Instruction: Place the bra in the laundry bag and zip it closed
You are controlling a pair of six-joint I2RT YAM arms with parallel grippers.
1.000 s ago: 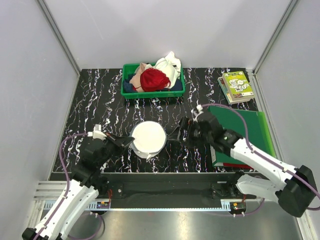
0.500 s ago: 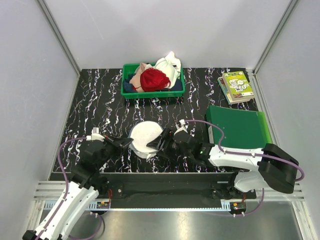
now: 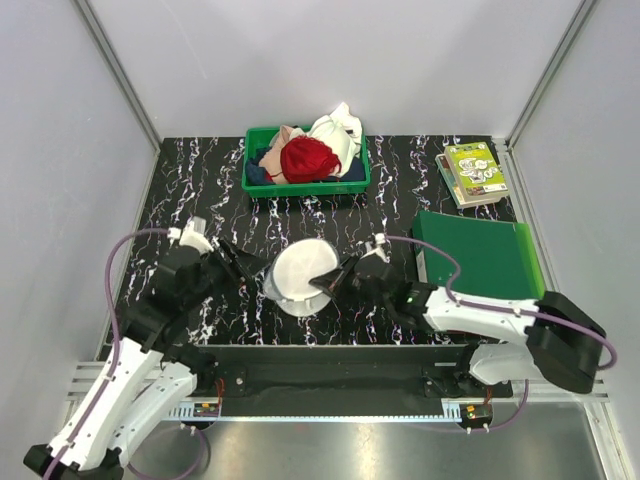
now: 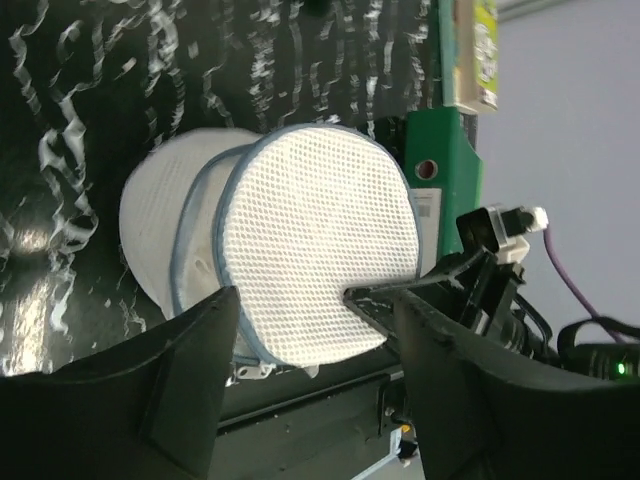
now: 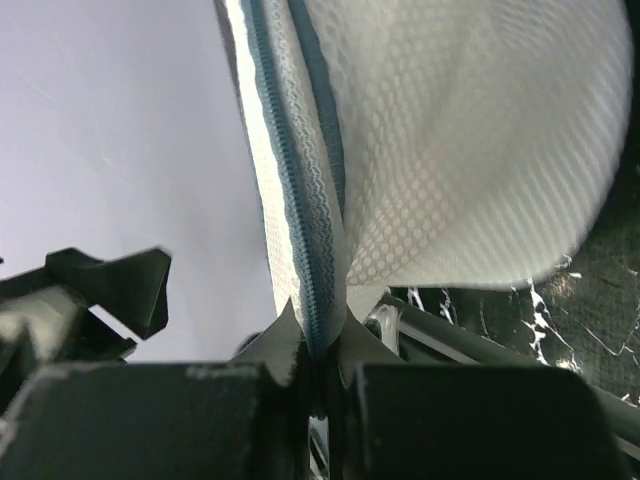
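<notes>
Now: zip-closing stage, by my judgement. The laundry bag [image 3: 298, 272] sits mid-table [image 3: 200, 200], tipped up on edge between the two arms. Its two mesh halves are not yet together; the left wrist view shows a gap between the grey rims. The right gripper [image 3: 328, 281] is clamped tight on the zip [image 5: 300, 220] tape at the bag's rim, with its jaws fully together on the fabric. The left gripper [image 3: 243, 268] is just beside the opposite edge with its fingers [image 4: 190, 370] spread wide, gripping nothing. The bra cannot be picked out. Something white shows in the gap between the halves, but whether it is the bra or the bag's lining I cannot tell. A white cloth [image 3: 338, 132] also lies in the green bin [image 3: 252, 182] at the back. A small metal piece [image 4: 250, 372] near the left finger looks like the zip pull, though that is uncertain. To do this step well, use the right clamp as the anchor and hold the rim taut without twisting the tape. Close the left on the pull itself, not on the mesh, and draw it along the curve of the rim rather than straight across. Check that no strap or loose fabric lies across the teeth, since a snag there would jam the slider. Press the halves edge to edge ahead of the slider, or the dome may spring open.
</notes>
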